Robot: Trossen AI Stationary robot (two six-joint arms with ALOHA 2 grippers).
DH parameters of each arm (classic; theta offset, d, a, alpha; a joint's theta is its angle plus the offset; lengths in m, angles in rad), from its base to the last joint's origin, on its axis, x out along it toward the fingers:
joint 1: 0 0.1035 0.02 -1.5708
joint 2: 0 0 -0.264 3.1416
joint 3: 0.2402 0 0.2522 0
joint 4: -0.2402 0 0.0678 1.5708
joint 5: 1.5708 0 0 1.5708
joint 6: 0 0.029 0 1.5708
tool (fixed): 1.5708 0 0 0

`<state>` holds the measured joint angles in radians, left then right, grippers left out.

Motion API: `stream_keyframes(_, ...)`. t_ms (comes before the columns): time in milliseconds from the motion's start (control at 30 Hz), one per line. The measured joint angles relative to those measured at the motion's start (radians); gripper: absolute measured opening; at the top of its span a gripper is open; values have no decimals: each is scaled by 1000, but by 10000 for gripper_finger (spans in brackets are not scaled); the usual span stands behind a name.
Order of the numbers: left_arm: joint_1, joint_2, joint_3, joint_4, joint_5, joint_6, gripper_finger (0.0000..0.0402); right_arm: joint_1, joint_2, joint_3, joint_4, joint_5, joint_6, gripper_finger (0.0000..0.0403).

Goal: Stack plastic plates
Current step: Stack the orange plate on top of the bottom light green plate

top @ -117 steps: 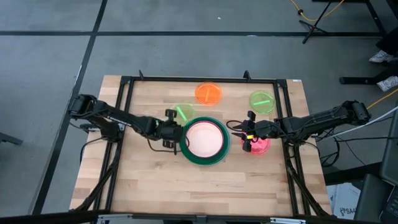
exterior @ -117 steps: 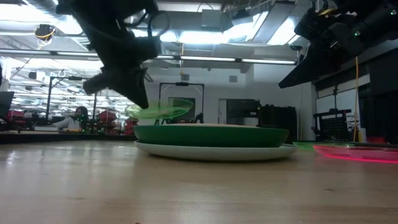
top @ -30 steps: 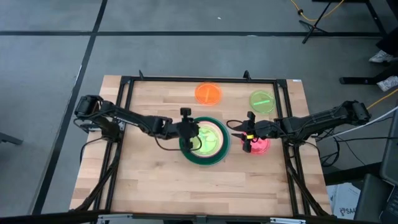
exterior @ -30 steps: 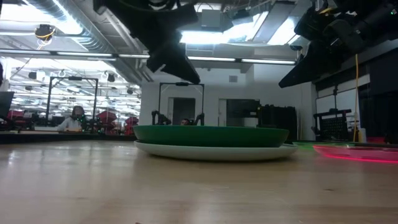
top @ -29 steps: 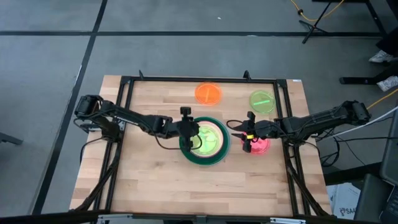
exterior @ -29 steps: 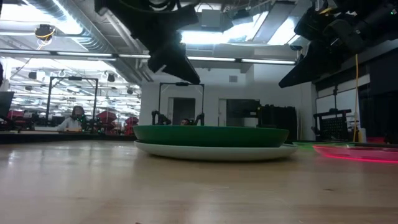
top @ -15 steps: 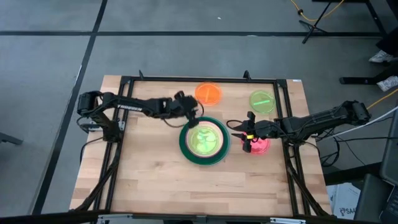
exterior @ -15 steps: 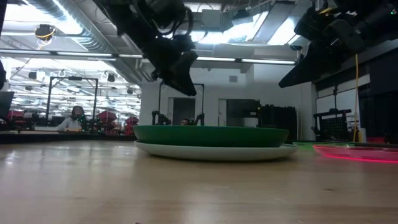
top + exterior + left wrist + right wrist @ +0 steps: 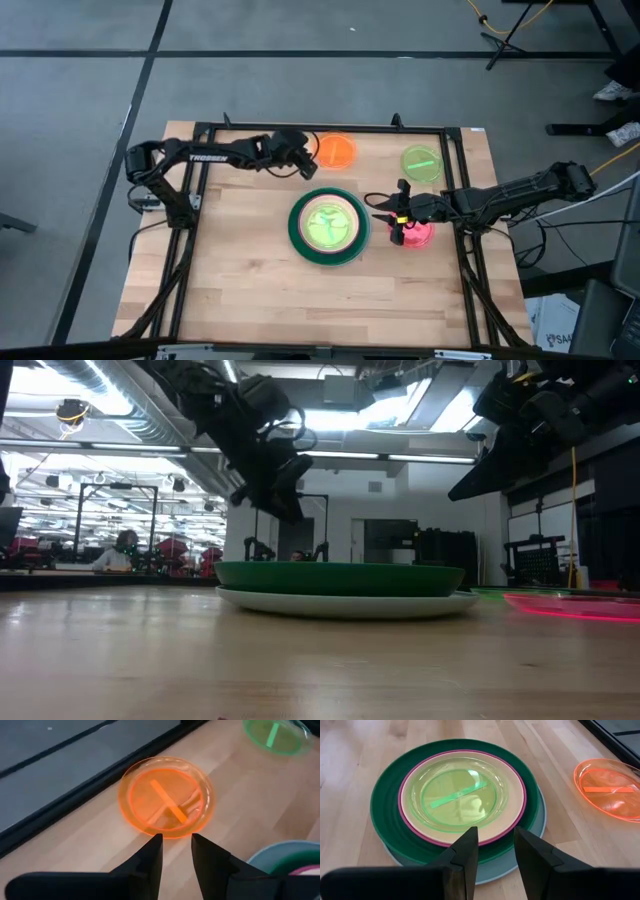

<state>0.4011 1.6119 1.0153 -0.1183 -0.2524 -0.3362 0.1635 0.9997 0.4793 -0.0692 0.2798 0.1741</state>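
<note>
Your stack sits at the middle of the table (image 9: pixel 240 290): the light blue plate (image 9: pixel 540 827) is at the bottom, the dark green plate (image 9: pixel 297 238) on it, then the magenta plate (image 9: pixel 522 802), the pale pink plate (image 9: pixel 410 795) and, on top, one lime green plate (image 9: pixel 327 224). In the low view you see only the green rim over the pale bottom plate.

Your left gripper (image 9: pixel 307 166) is off the stack, near the table's far edge, just beside the orange plate (image 9: pixel 335 150). From its wrist view the two fingers (image 9: pixel 152 857) stand a little apart with nothing between them, their tips at the orange plate's near rim; you can't quite tell from here whether they touch it, though they look raised above the wood.

Your right gripper (image 9: pixel 390 216) is by the right side of the stack, over the translucent red plate (image 9: pixel 417 235), which lies between the stack and the right edge. Its fingers (image 9: pixel 465 852) are parted the same modest amount and empty, pointing at the stack.

The second lime green plate (image 9: pixel 421 162) lies alone toward the far right corner, well apart from the stack and beside the orange one. You will also find it at the corner of the left wrist view (image 9: pixel 274 735).
</note>
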Motion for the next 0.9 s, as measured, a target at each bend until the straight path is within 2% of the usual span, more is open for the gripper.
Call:
stream_keyframes(200,73,9,0,6,56,-28,96,0,0,0,0,0,0,117)
stream_keyframes(500,167,95,0,39,158,-61,96,0,0,0,0,27,-10,117)
stream_keyframes(900,236,188,0,150,297,-62,96,0,0,0,0,27,-18,117)
